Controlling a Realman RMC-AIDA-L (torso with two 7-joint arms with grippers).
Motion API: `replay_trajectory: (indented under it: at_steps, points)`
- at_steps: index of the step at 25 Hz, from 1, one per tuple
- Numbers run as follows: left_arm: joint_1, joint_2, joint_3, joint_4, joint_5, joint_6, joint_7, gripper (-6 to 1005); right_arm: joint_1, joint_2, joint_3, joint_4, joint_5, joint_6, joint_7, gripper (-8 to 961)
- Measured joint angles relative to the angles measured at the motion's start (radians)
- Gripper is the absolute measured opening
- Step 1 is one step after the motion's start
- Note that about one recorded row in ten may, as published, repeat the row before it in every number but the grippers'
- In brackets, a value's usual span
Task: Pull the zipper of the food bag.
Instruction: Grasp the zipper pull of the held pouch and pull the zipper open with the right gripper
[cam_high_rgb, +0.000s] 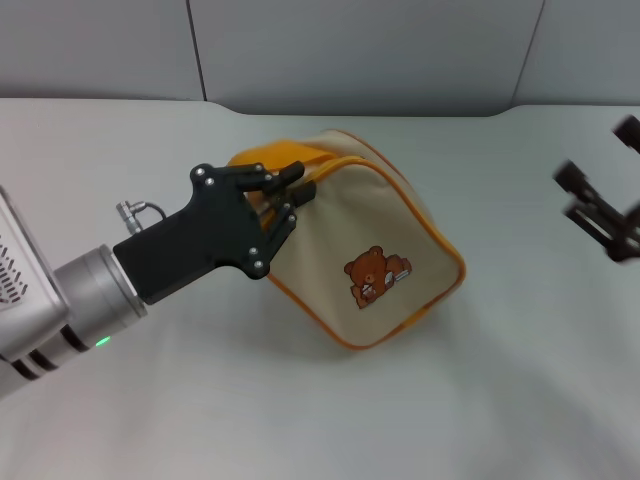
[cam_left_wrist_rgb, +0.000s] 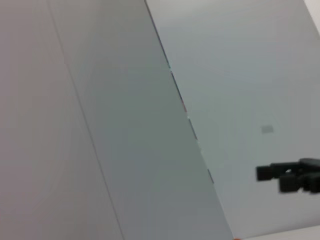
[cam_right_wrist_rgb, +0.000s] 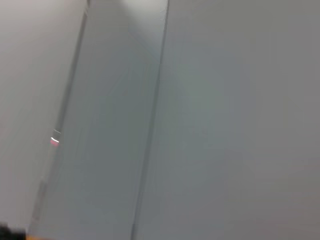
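The food bag (cam_high_rgb: 375, 250) is a beige canvas box with orange piping and a brown bear patch. It lies tilted mid-table in the head view. Its orange strap handle (cam_high_rgb: 270, 155) shows at the top left. My left gripper (cam_high_rgb: 283, 196) is at the bag's upper left end, just below the handle. Its fingers are closed at the zip track there. The zipper pull is hidden between the fingers. My right gripper (cam_high_rgb: 598, 208) hangs open and empty in the air far to the bag's right, apart from it. It also shows in the left wrist view (cam_left_wrist_rgb: 292, 176).
The white table (cam_high_rgb: 320, 420) runs to grey wall panels (cam_high_rgb: 350, 50) at the back. The left forearm (cam_high_rgb: 90, 290) crosses the table's left side. Both wrist views show the wall panels.
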Motion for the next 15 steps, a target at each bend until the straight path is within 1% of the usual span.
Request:
replay_trajectory:
  at_steps: [4, 6, 10, 15]
  points:
    - [-0.013, 0.001, 0.018, 0.023, 0.000, -0.004, 0.000, 132, 0.067, 0.002, -0.009, 0.115, 0.012, 0.086, -0.200, 774]
    - [-0.014, 0.001, 0.022, 0.031, 0.000, -0.006, -0.001, 121, 0.103, 0.002, -0.013, 0.153, 0.008, 0.137, -0.270, 774]
    - [-0.015, 0.002, 0.025, 0.037, 0.000, -0.012, -0.002, 102, 0.159, 0.003, -0.066, 0.175, -0.015, 0.237, -0.366, 774]
    - [-0.017, 0.002, 0.025, 0.038, -0.001, -0.014, -0.007, 83, 0.174, 0.003, -0.186, 0.167, -0.018, 0.271, -0.414, 773]
